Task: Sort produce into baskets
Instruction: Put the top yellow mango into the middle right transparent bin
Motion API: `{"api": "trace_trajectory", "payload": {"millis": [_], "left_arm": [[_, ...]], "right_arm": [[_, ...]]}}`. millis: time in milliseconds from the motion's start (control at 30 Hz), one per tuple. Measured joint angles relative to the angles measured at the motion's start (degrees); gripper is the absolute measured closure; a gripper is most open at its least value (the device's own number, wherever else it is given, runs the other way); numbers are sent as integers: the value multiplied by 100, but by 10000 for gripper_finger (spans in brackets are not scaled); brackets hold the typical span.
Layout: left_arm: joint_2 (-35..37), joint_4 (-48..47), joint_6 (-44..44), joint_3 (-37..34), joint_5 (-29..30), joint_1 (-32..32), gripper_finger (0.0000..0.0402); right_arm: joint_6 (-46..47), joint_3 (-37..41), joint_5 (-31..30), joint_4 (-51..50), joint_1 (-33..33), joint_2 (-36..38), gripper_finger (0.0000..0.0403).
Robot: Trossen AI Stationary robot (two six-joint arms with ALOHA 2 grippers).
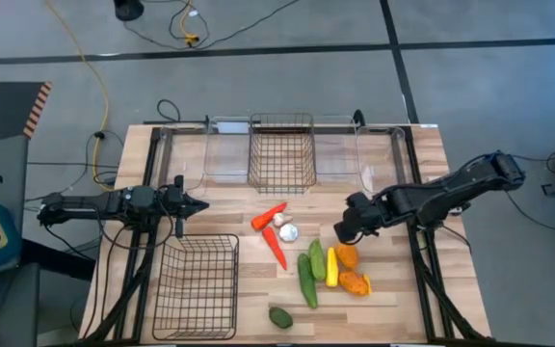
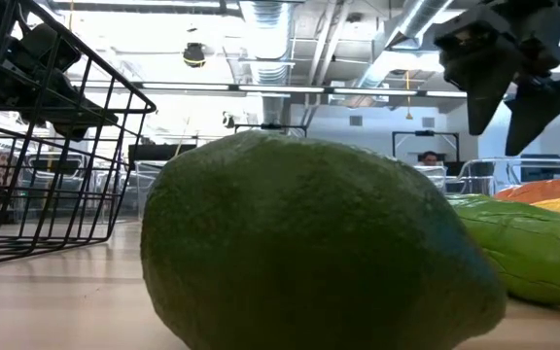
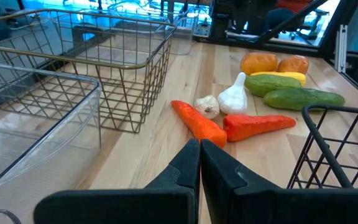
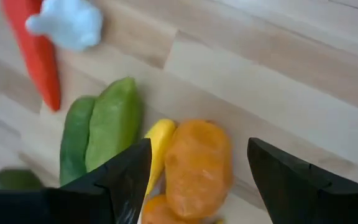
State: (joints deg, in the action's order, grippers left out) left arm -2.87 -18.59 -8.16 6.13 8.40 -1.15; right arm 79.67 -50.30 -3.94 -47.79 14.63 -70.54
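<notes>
- Hovering my right gripper (image 1: 343, 231) over the produce cluster, fingers spread wide and holding nothing; in the right wrist view the upper orange toy fruit (image 4: 197, 167) sits between my two dark fingers (image 4: 126, 180), below them on the table
- my left gripper (image 1: 200, 204) is pinched fully shut and empty, over the left part of the light wooden slatted table (image 1: 393, 308), near the top edge of the dark wire-mesh basket at front left (image 1: 197, 287)
- second dark wire-mesh basket (image 1: 281, 152) stands at the back centre; a narrow clear plastic bin (image 1: 227, 154) on its left side, another clear plastic bin (image 1: 335, 154) on its right; nothing visible inside either basket
- two red-orange toy carrots (image 1: 269, 217) and (image 1: 276, 249) lie mid-table with two white toy garlics (image 1: 288, 231) between them
- two green toy cucumbers (image 1: 311, 273) lie side by side; the yellow toy squash (image 1: 332, 267) just beside them, touching the upper orange fruit
- second orange toy fruit (image 1: 353, 282) is closer to the front edge, next to the squash; tiny yellow piece (image 1: 367, 286) against it
- dark green toy avocado (image 1: 280, 317) lies alone near the front edge, apart from the rest; it fills the low view
</notes>
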Motion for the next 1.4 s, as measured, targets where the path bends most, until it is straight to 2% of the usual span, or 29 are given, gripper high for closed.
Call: {"api": "trace_trajectory", "payload": {"millis": [233,333,667,1067,1400], "left_arm": [[-2,0,2,0,-2,0,401],[-1,0,1,0,-2,-2,401],[0,0,0,0,-2,-2,401],[0,0,2,0,-15,0,401],[0,0,2,0,-17,0,401]], "right_arm": [[-301,0,519,130,18,1,106],[-303,0,554,111,144,-145,97],[-321,0,566,210,546,-607,7],[-362,2,564,577,914,-1281,9],[-47,2,498,625,981,-1323,14]]}}
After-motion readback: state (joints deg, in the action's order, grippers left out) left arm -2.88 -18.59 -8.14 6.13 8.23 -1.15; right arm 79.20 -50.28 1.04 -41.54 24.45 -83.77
